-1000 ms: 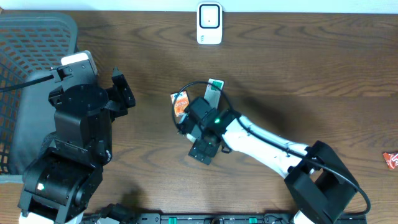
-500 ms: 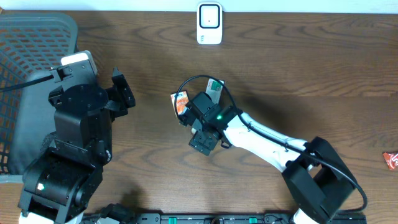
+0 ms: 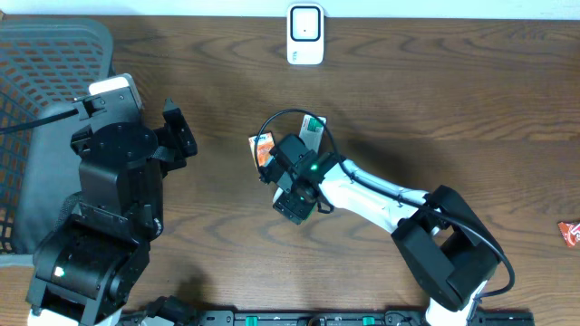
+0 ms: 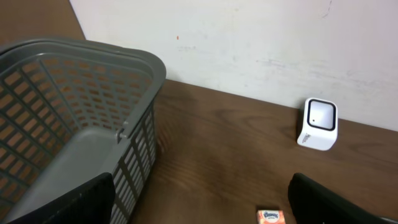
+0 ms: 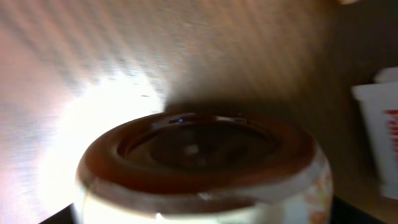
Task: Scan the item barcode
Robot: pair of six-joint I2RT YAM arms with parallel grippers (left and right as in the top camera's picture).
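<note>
basket (image 3: 36, 72): grey mesh, at table (image 3: 453, 81) left edge | red packet (image 3: 569, 234): far right edge

The overhead camera is looking straight down on the table (image 3: 435, 81) from far off, taking in the whole work area; the left wrist camera is looking low across it toward the wall (image 4: 249, 37), sharing the grey basket (image 4: 68, 106) and white scanner (image 4: 318, 123) with the overhead view; the right wrist camera is sitting very near a blurred round brown-rimmed object (image 5: 199, 155) that is filling the lower frame.
</note>
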